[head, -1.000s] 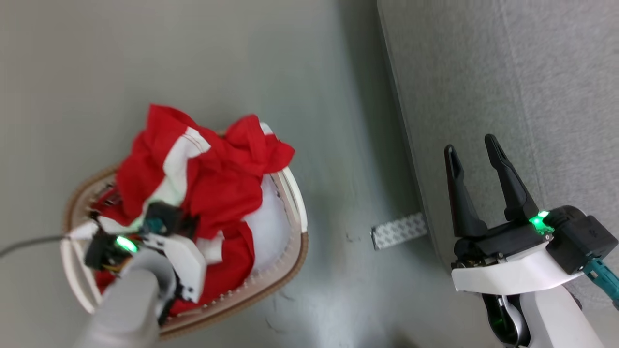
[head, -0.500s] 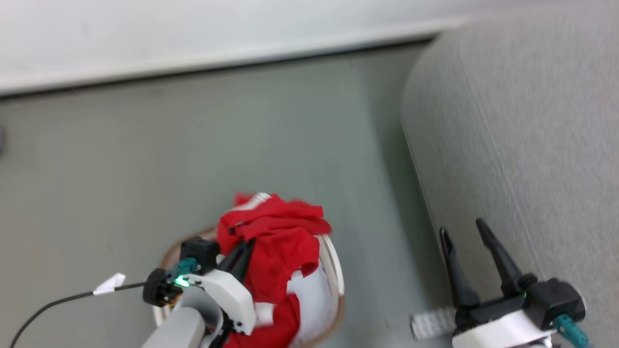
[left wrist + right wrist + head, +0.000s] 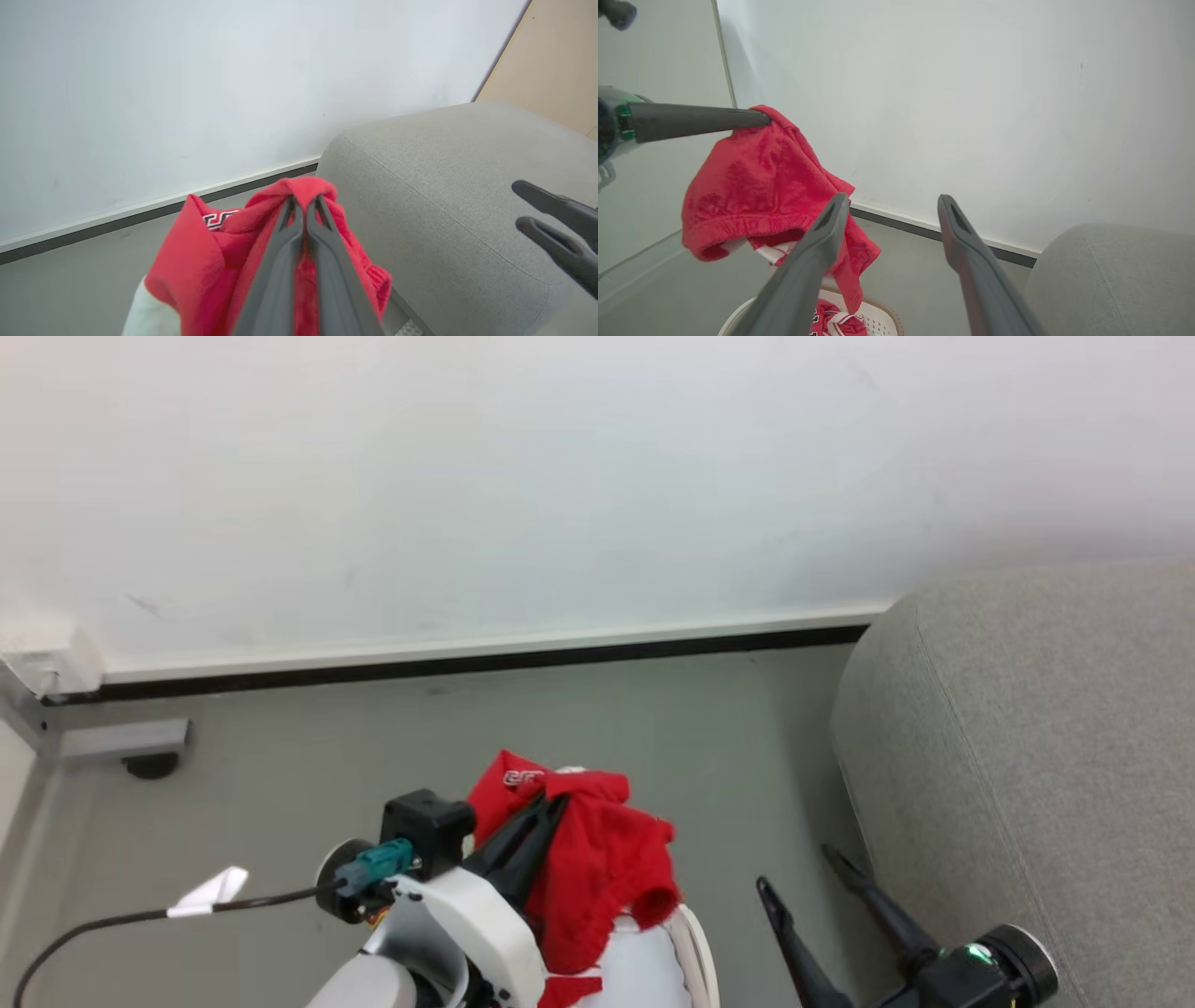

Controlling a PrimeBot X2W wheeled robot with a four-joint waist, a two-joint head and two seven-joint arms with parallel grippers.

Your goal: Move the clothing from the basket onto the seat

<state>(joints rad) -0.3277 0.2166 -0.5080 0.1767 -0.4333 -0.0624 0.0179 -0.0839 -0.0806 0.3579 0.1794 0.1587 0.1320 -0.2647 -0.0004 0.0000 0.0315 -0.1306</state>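
— Which step?
— Carrying: your left gripper (image 3: 549, 805) pinched the clothing (image 3: 607, 868) above the basket (image 3: 698, 943); your right gripper (image 3: 794, 868) gaped empty.
— Next?
— Likely you needed to close your right gripper on it, then release your left.

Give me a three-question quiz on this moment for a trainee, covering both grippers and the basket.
1. True or false: the left gripper is shut on a red garment that hangs above the basket.
2. The right gripper has its jaws: A) open and empty; B) shut on the garment; C) shut on the basket rim.
3. In the right wrist view, what lies inside the basket?
Key: 1 true; 2 A; 3 more red clothing with white trim.
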